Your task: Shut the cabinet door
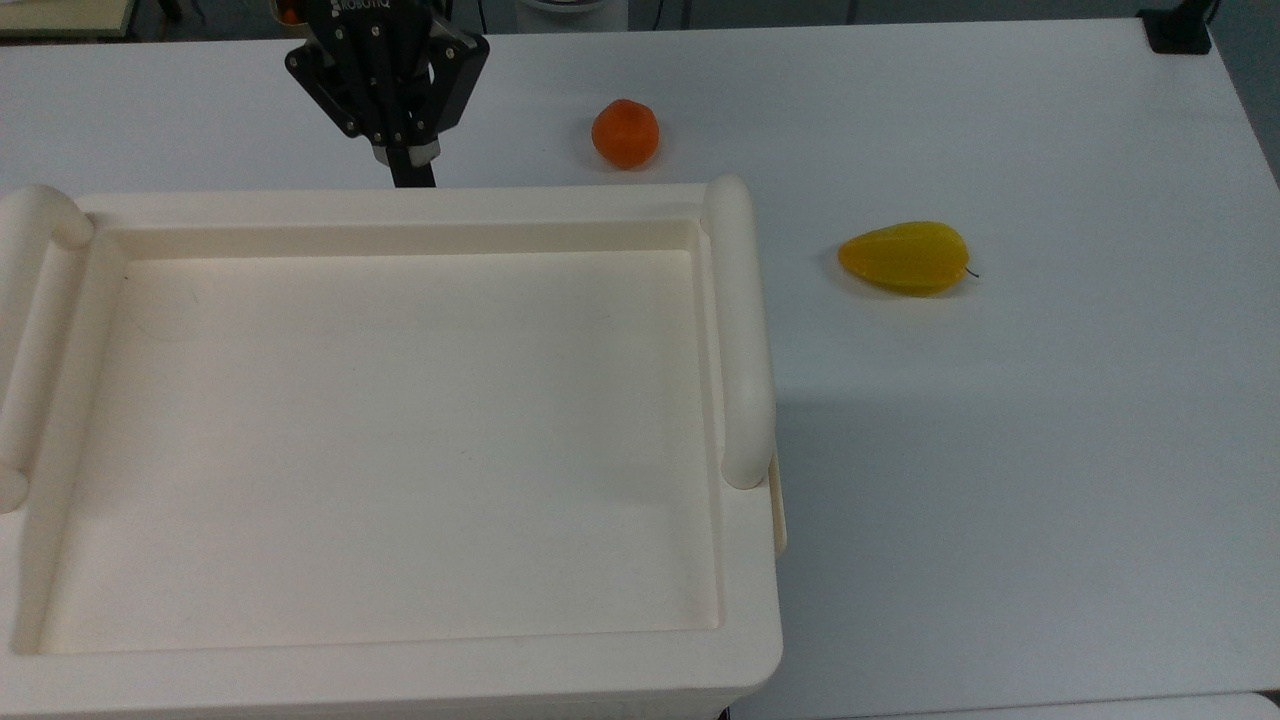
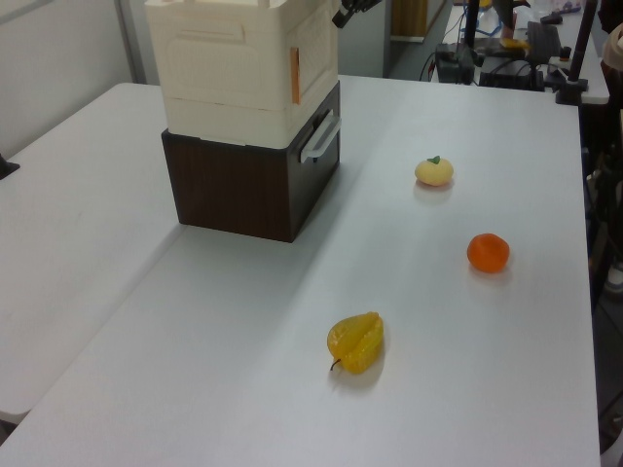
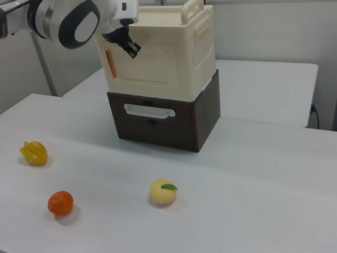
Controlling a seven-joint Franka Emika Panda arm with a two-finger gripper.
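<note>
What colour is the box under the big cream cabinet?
Dark brown, with a pale handle. The box beneath the cabinet shows best in the right view.

The cabinet [image 1: 400,690] is cut off at the top view's left and bottom edges.

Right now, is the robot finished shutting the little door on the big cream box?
Yes. Done: in the right view the flat cream cabinet door lies flush with the front of the large cream plastic cabinet. Now: the black gripper sits against that door. Left: probably just backing the gripper away. Whether the door has latched cannot be seen.
</note>
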